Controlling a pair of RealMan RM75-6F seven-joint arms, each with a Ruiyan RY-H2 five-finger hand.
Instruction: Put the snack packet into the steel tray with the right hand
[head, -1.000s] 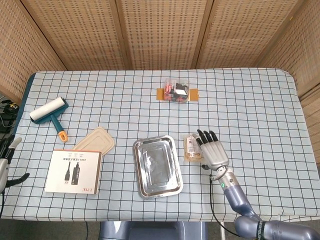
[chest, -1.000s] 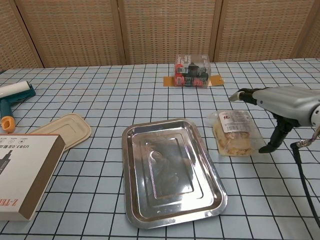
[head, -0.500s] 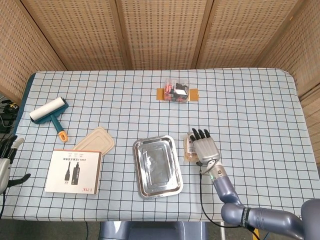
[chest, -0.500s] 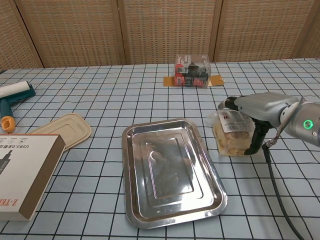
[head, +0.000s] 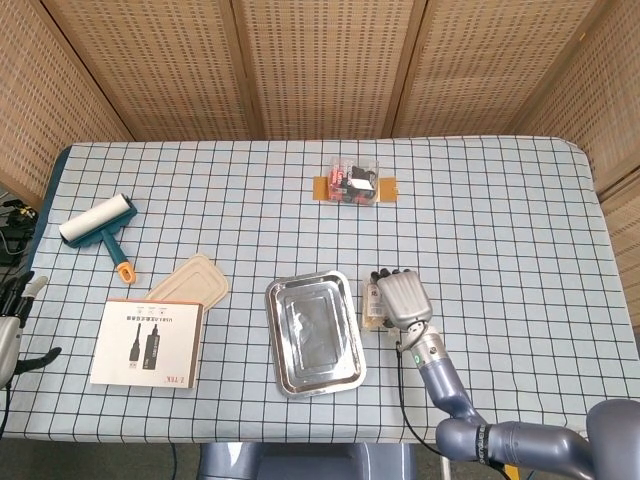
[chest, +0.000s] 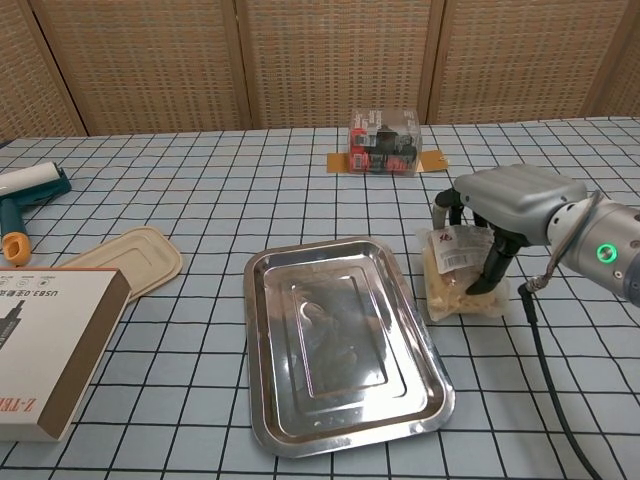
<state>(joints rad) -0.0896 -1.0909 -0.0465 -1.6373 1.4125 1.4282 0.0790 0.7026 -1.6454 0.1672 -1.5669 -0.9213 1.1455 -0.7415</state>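
Covering the whole scene was the checked table (chest: 200, 200), and on it, just left of the fingers (chest: 492, 268), lay the steel tray (chest: 340, 340), with part of the snack packet between them. Far to the left of the fingers sat a white box (chest: 45, 350), a beige lid (chest: 125, 258) and a lint roller (chest: 25, 195). Beyond the fingers stood a clear box of small items (chest: 384, 142). The right hand (chest: 500, 215) arched over the snack packet (chest: 455, 275), fingers curled down onto the packet; I could not tell if they really gripped it. Its left hand (head: 12, 320) showed only at the edge of the head view, too little to judge.
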